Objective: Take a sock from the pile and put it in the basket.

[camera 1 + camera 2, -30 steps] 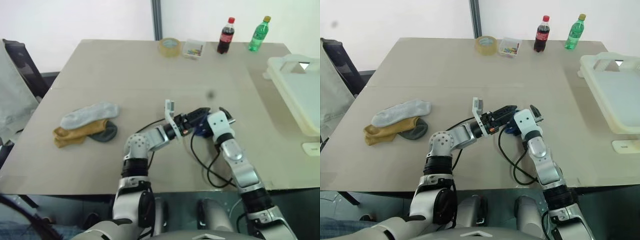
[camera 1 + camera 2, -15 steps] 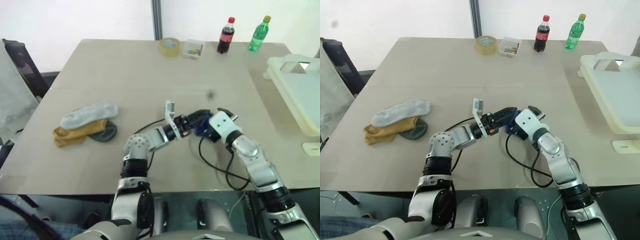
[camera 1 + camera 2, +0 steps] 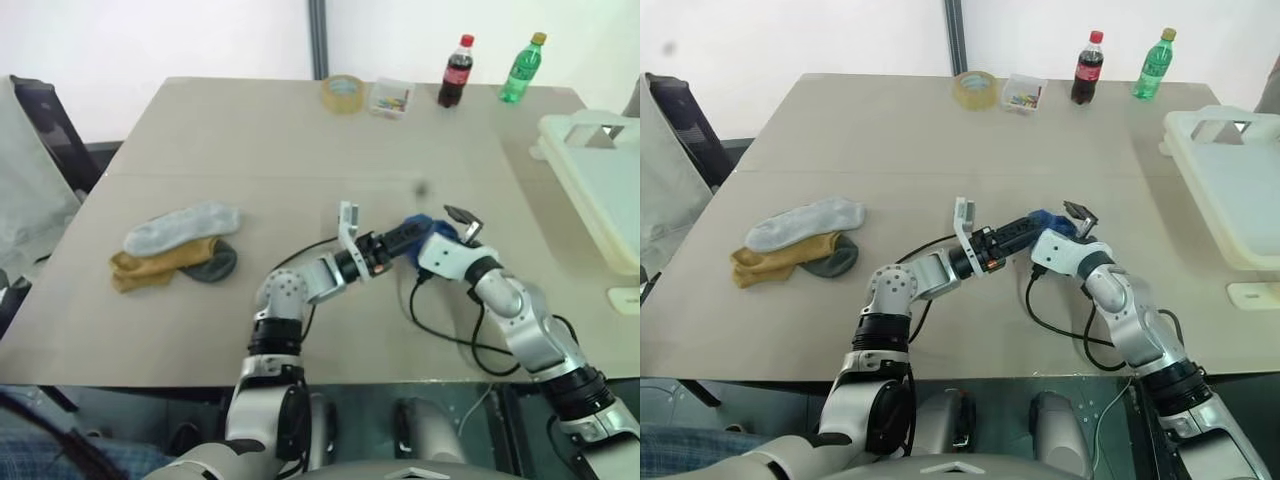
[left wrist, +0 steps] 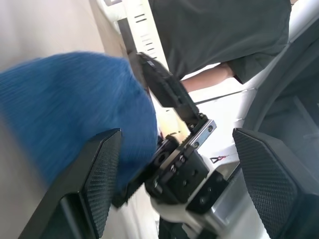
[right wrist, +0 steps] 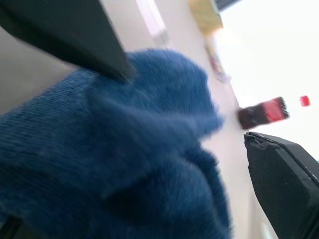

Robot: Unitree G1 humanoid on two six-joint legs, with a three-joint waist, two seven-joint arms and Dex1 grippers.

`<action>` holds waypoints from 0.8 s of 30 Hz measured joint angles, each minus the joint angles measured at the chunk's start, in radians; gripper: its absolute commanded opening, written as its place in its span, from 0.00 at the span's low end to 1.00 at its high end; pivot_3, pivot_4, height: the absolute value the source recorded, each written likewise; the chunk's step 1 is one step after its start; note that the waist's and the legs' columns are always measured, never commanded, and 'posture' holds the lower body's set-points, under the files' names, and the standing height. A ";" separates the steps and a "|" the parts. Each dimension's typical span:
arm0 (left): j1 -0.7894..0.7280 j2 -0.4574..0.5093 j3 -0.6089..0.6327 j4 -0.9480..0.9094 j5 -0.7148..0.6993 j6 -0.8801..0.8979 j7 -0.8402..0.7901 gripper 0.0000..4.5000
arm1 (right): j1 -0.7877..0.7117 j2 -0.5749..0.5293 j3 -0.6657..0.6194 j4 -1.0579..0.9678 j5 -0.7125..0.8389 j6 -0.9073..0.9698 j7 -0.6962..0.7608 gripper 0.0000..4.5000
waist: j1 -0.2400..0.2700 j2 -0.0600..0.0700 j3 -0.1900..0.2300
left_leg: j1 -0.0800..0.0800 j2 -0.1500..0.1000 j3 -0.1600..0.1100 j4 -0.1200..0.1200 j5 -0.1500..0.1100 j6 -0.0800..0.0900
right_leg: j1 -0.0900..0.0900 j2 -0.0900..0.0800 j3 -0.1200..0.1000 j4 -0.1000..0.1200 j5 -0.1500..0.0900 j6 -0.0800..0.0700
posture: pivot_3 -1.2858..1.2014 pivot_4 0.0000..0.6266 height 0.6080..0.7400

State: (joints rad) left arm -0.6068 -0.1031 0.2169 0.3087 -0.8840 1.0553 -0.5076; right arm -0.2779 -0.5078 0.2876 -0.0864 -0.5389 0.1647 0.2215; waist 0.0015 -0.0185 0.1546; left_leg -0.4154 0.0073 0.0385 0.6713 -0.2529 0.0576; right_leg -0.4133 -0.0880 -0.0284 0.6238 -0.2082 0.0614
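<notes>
Both grippers meet at the blue sock [image 3: 428, 228]; right gripper [image 3: 452, 226], spread wide, has rolled and shifted rightward

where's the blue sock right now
In the left eye view the blue sock is near the middle of the table, between the left gripper and the right gripper, far right of the pile.

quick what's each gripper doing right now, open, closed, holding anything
Left gripper: open, its fingers beside the soft royal blue sock.
Right gripper: open around that sock; a firm hold cannot be told.
</notes>
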 measured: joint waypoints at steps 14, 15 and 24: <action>-0.005 0.014 -0.010 0.028 0.026 -0.046 -0.010 0.84 | 0.072 0.265 -0.186 -0.094 0.411 0.224 0.126 1.00 | -0.005 0.000 0.001 | 0.000 0.002 0.000 0.000 -0.001 0.001 | 0.000 0.000 0.000 0.001 0.002 0.003 | 0.52 0.24 1.00; -0.005 0.014 -0.010 0.028 0.027 -0.051 -0.010 0.84 | 0.071 0.261 -0.186 -0.097 0.421 0.228 0.134 1.00 | -0.006 0.000 0.001 | 0.000 0.002 0.000 0.000 -0.001 0.001 | 0.000 0.000 0.000 0.001 0.002 0.003 | 0.52 0.24 1.00; 0.002 0.020 -0.022 0.027 0.046 -0.055 -0.004 0.84 | 0.069 0.208 -0.169 -0.105 0.394 0.230 0.121 1.00 | -0.009 0.000 0.001 | 0.000 0.001 0.000 0.000 0.000 0.001 | 0.000 0.001 0.000 0.001 0.002 0.003 | 0.52 0.24 1.00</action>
State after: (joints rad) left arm -0.6048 -0.0830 0.1945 0.3360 -0.8380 1.0007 -0.5113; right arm -0.2085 -0.3000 0.1189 -0.1919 -0.1448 0.3944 0.3427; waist -0.0077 -0.0183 0.1553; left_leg -0.4152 0.0079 0.0382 0.6712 -0.2534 0.0586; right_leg -0.4135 -0.0872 -0.0284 0.6247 -0.2062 0.0645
